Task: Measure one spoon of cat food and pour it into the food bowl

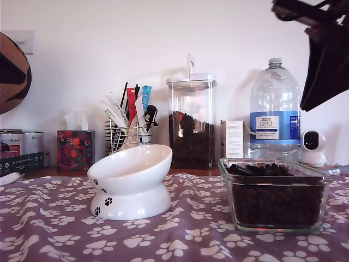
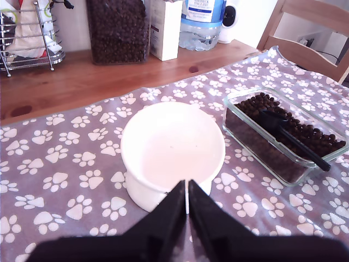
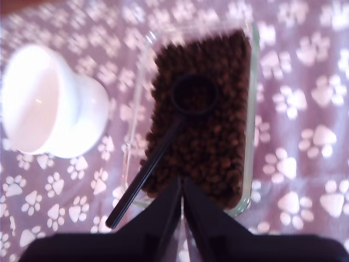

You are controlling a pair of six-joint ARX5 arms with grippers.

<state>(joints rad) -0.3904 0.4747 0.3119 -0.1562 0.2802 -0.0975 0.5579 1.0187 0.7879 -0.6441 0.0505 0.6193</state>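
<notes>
The black plastic measuring spoon [image 3: 163, 147] lies in the kibble [image 3: 218, 147] inside the clear glass dish [image 3: 252, 109], beside the empty white bowl [image 2: 172, 155]. Both end effectors, first [image 2: 187, 204] and second [image 3: 182, 199], are pressed together; unopened, they risk knocking the thin handle aside.

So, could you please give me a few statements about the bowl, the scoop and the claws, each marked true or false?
1. The white food bowl is empty. True.
2. The black measuring scoop lies in the glass dish on the cat food. True.
3. My second claw grips the scoop's handle. False: it is shut on nothing, above the dish.
4. My first claw is wide open. False: its jaws are together, above the bowl.
5. The tall kibble canister has no lid. False: a white lid sits on it.
</notes>
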